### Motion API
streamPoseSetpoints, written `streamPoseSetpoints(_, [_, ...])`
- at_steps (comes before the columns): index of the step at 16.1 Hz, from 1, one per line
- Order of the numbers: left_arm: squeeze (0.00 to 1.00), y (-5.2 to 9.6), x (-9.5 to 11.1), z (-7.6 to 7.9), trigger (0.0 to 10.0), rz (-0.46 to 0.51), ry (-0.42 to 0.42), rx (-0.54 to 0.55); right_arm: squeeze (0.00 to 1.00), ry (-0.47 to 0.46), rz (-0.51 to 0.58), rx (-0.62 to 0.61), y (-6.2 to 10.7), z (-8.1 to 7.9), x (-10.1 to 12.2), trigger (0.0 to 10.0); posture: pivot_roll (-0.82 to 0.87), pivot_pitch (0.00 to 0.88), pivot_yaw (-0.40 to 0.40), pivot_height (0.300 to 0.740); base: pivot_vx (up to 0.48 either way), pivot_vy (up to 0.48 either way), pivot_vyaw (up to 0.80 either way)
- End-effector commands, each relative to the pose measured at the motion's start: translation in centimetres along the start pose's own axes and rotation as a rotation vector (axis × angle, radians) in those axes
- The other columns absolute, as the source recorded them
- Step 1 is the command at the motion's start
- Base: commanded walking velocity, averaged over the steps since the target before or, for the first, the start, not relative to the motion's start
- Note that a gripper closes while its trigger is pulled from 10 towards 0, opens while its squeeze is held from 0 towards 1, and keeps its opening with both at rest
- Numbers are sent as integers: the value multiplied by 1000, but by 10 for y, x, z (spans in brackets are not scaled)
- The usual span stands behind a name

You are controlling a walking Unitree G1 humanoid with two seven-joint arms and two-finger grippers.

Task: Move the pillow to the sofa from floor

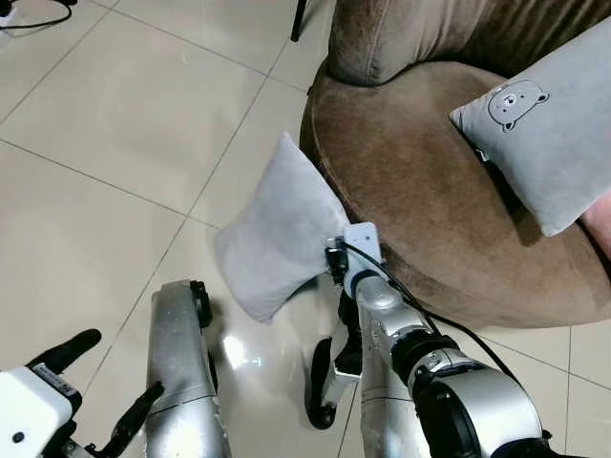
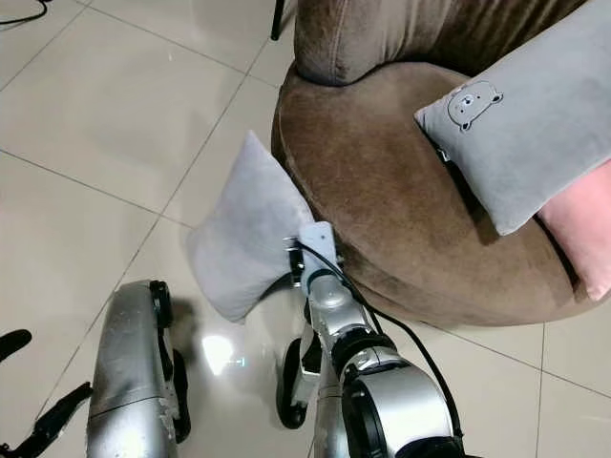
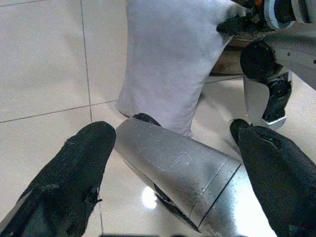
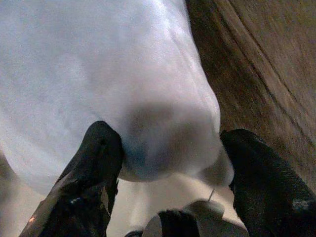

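Observation:
A plain grey pillow (image 1: 277, 234) stands tilted against the front rim of the brown round sofa (image 1: 420, 200), its lower corner on the tiled floor. My right gripper (image 1: 331, 262) is open around the pillow's right edge. In the right wrist view its black fingers (image 4: 101, 153) sit on either side of the bunched grey fabric (image 4: 123, 79), close to the sofa's side. Low at the left, my left gripper (image 1: 100, 386) is open with nothing between its fingers, well apart from the pillow.
On the sofa seat lies a grey pillow with a bear print (image 1: 544, 124), and a pink one (image 2: 584, 234) beside it. My silver leg (image 1: 181, 367) stands on the glossy tiles below the plain pillow. A black cable (image 1: 29, 19) lies far left.

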State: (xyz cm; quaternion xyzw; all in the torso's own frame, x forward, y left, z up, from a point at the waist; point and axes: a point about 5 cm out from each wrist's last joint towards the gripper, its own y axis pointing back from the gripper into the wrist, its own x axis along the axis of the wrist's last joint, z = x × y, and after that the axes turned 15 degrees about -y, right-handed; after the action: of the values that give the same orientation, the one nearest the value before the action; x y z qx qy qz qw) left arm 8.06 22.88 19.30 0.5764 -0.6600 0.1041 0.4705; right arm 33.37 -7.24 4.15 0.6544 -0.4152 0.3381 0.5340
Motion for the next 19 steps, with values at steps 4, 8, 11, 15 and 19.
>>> streamPoseSetpoints(4, [0,5,3,4,10000,1,7,-20,0,-296,-144,71,4,-3,-21,10000,339,395,-194,515,0,0,0])
streamPoseSetpoints(8, [0,5,3,3,10000,3,12,-15,0,-360,-127,263,6,-27,-18,8471,337,394,-200,515,0,0,0])
streamPoseSetpoints(11, [0,6,4,3,10000,5,14,-11,0,-383,-111,288,6,-29,-15,2000,338,390,-200,515,0,0,0])
streamPoseSetpoints(15, [0,6,3,4,10000,1,17,-8,0,-363,-106,228,6,-24,-17,0,338,390,-204,515,0,0,0])
streamPoseSetpoints(19, [0,7,2,5,10000,-8,18,-1,0,-391,-94,129,5,-17,-19,0,341,389,-208,515,0,0,0])
